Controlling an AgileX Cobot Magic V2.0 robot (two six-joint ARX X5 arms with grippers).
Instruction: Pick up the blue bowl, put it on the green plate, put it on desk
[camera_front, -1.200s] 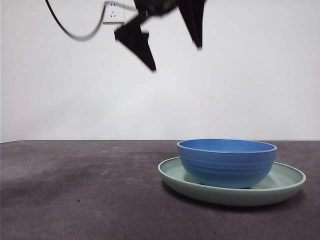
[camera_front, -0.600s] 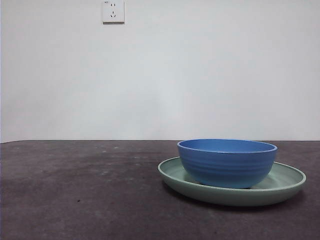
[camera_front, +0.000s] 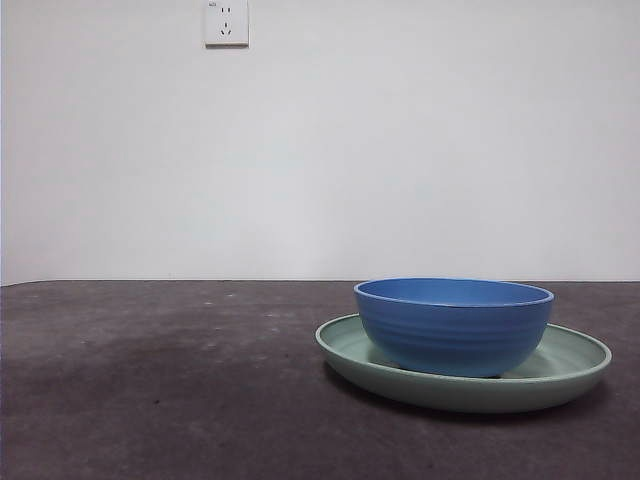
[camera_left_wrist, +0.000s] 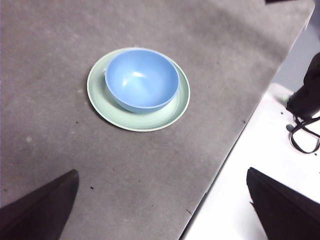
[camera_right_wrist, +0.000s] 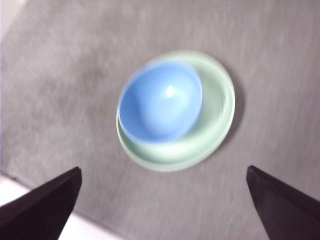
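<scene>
Blue bowl (camera_front: 453, 325), ridged outside, is sitting upright inside the green plate (camera_front: 575, 365) in the front view, its foot resting on the plate's floor and set toward the plate's left side, so that a broader band of pale rim is showing to its right; the plate itself is lying flat on the desk (camera_front: 160, 400), and a wall socket (camera_front: 226, 22) is showing high on the white wall, with no arm entering this view. Left wrist view: the left gripper (camera_left_wrist: 165, 210) is hanging high over the desk with its black jaws spread wide and holding nothing, well apart from the stacked pair; the bowl is sitting off-centre on the plate, and the desk's edge is running beside a white surface carrying a black cable (camera_left_wrist: 302, 135). Right wrist view, blurred: the right gripper (camera_right_wrist: 162, 210) is likewise standing wide and empty, high above the bowl and plate. Judgement: the bowl-on-plate step is looking done, and what is remaining is taking the bowl off again to the desk. Doing that well is calling for one gripper coming straight down over the bowl's rim, closing on the wall on the side where the plate's margin is broader, lifting vertically so the plate is not dragging, and setting down on bare desk well clear of the plate.
</scene>
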